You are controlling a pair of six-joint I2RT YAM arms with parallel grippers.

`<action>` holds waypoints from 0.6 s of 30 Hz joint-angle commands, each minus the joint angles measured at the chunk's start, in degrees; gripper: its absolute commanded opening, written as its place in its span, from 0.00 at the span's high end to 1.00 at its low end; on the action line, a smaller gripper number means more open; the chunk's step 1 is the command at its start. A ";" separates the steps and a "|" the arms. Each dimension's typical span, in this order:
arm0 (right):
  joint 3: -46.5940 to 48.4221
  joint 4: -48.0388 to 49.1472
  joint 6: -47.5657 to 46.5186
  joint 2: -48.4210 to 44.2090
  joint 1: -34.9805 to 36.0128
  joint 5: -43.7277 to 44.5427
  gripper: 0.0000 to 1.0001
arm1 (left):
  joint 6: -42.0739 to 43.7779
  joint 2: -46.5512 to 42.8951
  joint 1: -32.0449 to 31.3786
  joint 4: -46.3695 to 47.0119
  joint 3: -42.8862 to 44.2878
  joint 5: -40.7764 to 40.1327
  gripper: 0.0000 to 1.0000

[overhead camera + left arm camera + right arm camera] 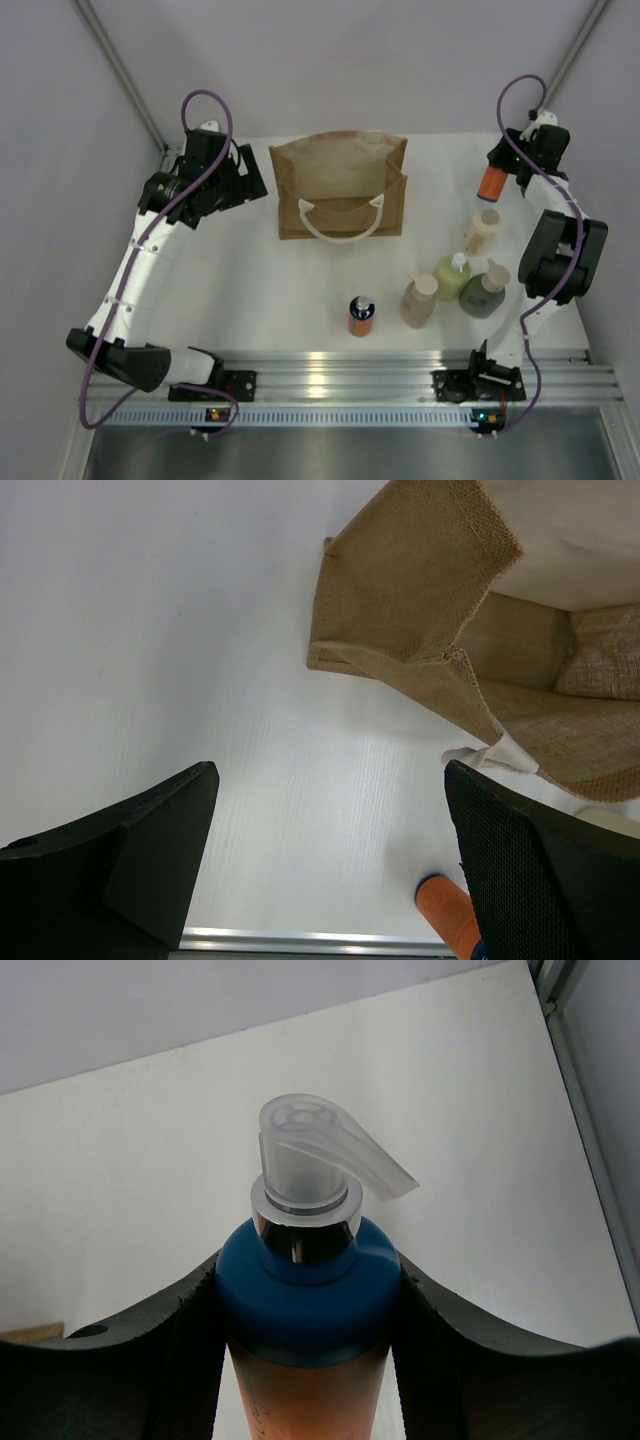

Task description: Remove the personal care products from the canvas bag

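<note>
last-out item, it seems: orange plastic pump bottle with blue collar (491, 183), clear of the boxy tan canvas bag (340, 175), clamped in the right gripper (305, 1310) at far right, beyond the cream plastic bottle (487, 230); left gripper (330, 780) splayed, empty; next: lower upright, release.

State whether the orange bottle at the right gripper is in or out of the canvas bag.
Out. The right gripper clamps the orange bottle well right of the canvas bag, no fabric around it.
</note>
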 commanded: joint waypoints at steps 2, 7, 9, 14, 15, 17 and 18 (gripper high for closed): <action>-6.17 11.69 -2.28 -5.97 0.80 -0.60 1.00 | -0.66 -2.21 0.41 -0.06 -0.47 -1.20 0.01; -27.97 42.74 -1.76 -12.94 1.51 -2.26 1.00 | -0.93 -3.01 0.59 0.20 -1.52 -1.11 0.01; -31.50 47.73 -0.96 -13.56 1.42 -2.70 1.00 | -0.84 -3.09 0.67 0.11 -1.87 -0.85 0.01; -35.45 57.13 0.52 -15.48 1.24 -2.09 1.00 | -1.19 -3.88 0.76 0.11 -2.40 -0.41 0.01; -35.37 57.24 0.62 -15.93 1.24 -1.83 1.00 | -1.10 -4.06 0.67 0.11 -2.66 -0.50 0.01; -35.02 58.55 0.53 -16.37 1.16 -1.30 1.00 | -0.84 -4.32 0.76 0.11 -2.84 -0.67 0.01; -34.76 58.82 0.27 -16.28 1.16 -0.78 1.00 | -0.66 -4.41 0.76 0.02 -3.10 -0.67 0.01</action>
